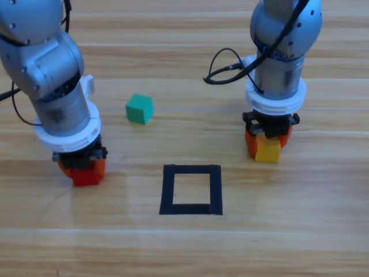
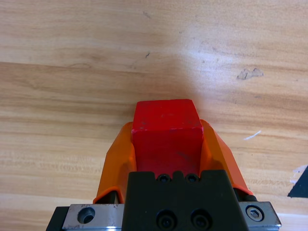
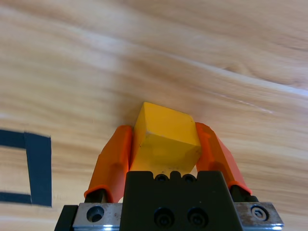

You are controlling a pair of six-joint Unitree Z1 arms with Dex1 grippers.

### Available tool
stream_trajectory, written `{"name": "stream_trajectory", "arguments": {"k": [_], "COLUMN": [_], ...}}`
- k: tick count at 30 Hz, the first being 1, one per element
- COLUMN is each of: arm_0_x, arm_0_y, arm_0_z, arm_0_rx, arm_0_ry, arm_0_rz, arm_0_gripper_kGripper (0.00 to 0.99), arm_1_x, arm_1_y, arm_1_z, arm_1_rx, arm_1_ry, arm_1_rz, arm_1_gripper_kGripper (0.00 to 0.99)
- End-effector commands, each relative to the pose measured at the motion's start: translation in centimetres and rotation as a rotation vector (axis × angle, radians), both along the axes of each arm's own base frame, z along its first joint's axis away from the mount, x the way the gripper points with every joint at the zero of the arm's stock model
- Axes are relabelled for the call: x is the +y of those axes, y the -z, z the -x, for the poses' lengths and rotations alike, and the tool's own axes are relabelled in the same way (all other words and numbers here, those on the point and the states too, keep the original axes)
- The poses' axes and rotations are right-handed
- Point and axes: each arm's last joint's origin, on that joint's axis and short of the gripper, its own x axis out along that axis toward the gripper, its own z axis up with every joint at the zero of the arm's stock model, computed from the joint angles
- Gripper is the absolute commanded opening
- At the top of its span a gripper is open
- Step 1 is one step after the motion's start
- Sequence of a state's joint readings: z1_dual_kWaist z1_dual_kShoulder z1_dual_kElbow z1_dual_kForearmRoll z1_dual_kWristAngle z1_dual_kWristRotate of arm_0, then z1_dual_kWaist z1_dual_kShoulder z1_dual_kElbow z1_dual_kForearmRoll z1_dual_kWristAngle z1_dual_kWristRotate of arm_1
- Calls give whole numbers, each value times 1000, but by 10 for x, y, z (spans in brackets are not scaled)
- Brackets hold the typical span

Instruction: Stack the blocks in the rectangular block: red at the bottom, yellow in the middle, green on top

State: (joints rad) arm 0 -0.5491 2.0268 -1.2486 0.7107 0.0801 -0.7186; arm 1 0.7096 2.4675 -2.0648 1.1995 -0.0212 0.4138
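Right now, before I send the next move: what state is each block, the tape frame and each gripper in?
Red block: gripped by the left gripper.
Yellow block: gripped by the right gripper, sitting skewed between the jaws.
Green block: free on the table, untouched.
Rectangular block: empty.

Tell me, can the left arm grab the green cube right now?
Probably not yet: the left gripper is shut on the red cube. Nothing stands between it and the green cube, but its jaws are full.

The table (image 1: 300,242) is smooth wood with a slight sheen, the red (image 2: 166,137), yellow (image 3: 166,139) and green (image 1: 139,108) cubes look matte, and the black tape frame (image 1: 191,189) is flat and dull.
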Motion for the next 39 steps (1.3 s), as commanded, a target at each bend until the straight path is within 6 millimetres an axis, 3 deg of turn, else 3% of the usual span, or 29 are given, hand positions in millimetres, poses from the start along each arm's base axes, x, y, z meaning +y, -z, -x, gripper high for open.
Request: {"name": "stream_trajectory", "arguments": {"k": [1, 8, 15, 19, 39], "arm_0_x": [-20, -93, -151, -165, -191], "arm_0_y": [-14, -26, -6, -6, 12], "arm_0_z": [3, 15, 35, 47, 36], "arm_0_rx": [7, 22, 40, 24, 33], "arm_0_ry": [68, 209, 243, 238, 228], "arm_0_rz": [-2, -31, -44, -40, 0], "arm_0_gripper_kGripper": [0, 0, 0, 0, 0], "arm_1_x": [-9, -25, -54, -65, -69], "arm_1_y": [1, -34, -93, -109, -101], "arm_1_z": [8, 26, 45, 51, 47], "arm_1_rx": [129, 104, -48, -82, -71], "arm_1_ry": [-193, -442, -499, -481, -443], "arm_1_rz": [-55, -76, 18, 4, 4], "arm_1_gripper_kGripper": [179, 179, 179, 179, 179]}}
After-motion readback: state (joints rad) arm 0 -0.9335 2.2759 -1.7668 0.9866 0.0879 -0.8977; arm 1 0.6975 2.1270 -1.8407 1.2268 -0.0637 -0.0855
